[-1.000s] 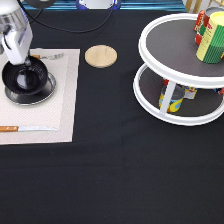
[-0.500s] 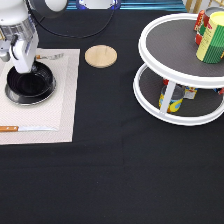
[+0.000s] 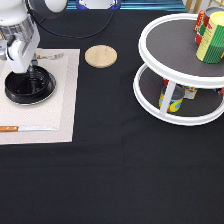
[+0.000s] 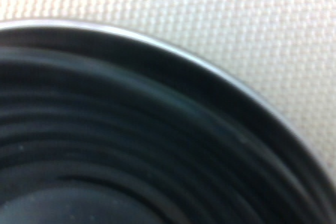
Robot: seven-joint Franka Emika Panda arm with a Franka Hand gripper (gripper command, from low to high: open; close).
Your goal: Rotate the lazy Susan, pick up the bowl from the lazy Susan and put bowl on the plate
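The black ridged bowl (image 3: 30,86) sits on the silver plate (image 3: 36,103), on a pale placemat (image 3: 62,90) at the exterior view's left. Only a thin silver rim of the plate shows around the bowl. My gripper (image 3: 21,73) stands right over the bowl's far rim, down at the bowl. The wrist view is filled by the bowl's ridged inside (image 4: 112,150), with the plate's rim (image 4: 196,59) and the placemat (image 4: 262,35) beyond it. The white two-tier lazy Susan (image 3: 172,42) stands at the exterior view's right, with no bowl on it.
A pale wooden disc (image 3: 100,55) lies between the placemat and the lazy Susan. A knife (image 3: 25,128) and a fork (image 3: 50,56) lie on the placemat. A yellow-green can (image 3: 212,37) stands on the top tier and jars (image 3: 172,97) on the lower one.
One second ago the bowl hung slightly higher and more to the left; it has come down onto the plate with my gripper. In the last half second my gripper moved slightly and its fingers began to open.
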